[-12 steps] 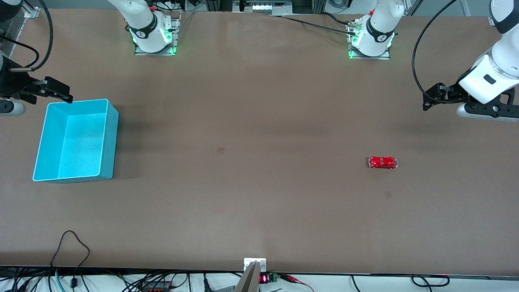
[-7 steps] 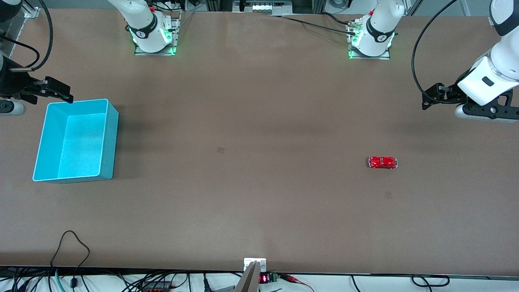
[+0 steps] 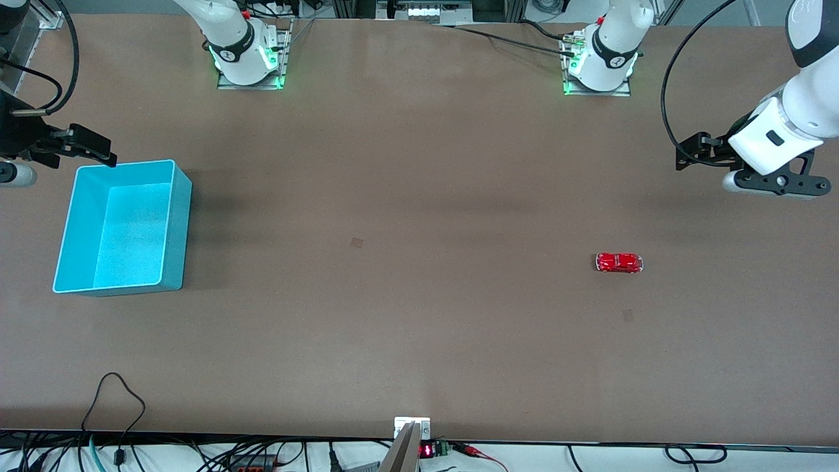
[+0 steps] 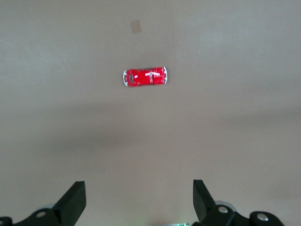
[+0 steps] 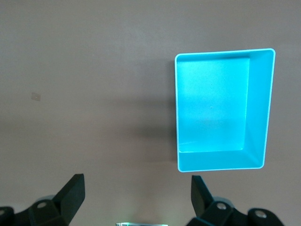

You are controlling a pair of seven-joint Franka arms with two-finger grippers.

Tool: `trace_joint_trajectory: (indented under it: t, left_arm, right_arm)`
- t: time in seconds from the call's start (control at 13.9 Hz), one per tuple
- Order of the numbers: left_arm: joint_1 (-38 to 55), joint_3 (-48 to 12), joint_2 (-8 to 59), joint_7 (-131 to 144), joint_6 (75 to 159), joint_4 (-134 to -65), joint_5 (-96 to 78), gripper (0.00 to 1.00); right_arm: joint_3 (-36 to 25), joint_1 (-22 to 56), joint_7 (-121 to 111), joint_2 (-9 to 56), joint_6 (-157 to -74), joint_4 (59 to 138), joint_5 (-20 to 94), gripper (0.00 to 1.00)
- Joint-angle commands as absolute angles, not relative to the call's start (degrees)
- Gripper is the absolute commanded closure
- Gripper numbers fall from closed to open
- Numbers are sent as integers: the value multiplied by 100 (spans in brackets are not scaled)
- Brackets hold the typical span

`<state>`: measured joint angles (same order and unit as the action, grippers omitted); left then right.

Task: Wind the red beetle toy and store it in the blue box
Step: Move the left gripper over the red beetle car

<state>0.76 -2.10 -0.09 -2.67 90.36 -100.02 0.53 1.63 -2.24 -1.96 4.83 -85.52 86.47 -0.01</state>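
Red beetle toy: on bare table, left arm's end, untouched. Blue box: right arm's end, well apart, empty.

Left gripper: wide open, aloft over table near toy, prob. lining up pick. Right gripper: wide open, waits over table beside box.

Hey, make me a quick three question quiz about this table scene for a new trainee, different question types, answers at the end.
1. True or false: the red beetle toy lies inside the blue box.
2. Which gripper is over the table toward the toy's end? A) left gripper B) right gripper
3. Fill in: both grippers' fingers are ____.

Key: 1 false, the toy sits on the bare table; 2 A; 3 open.
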Motion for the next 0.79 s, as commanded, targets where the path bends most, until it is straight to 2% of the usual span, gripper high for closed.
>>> trace_joint_trajectory:
  t: [0.0, 0.29, 0.58, 0.72]
  left_arm:
    - [193, -228, 167, -378, 8545, -9800, 97, 0]
    - [421, -439, 176, -946, 7903, -9826, 88, 0]
    - [466, -483, 491, -3132, 8067, -9905, 79, 0]
    - [422, -483, 798, -4344, 8488, -9975, 53, 0]
  right_arm:
    - [158, -360, -281, 815, -8596, 8605, 88, 0]
    - [150, -422, -264, 967, -8403, 8622, 44, 0]
    - [158, -448, -246, 1011, -8121, 8613, 35, 0]
    - [158, -422, -246, 1011, -8121, 8613, 35, 0]
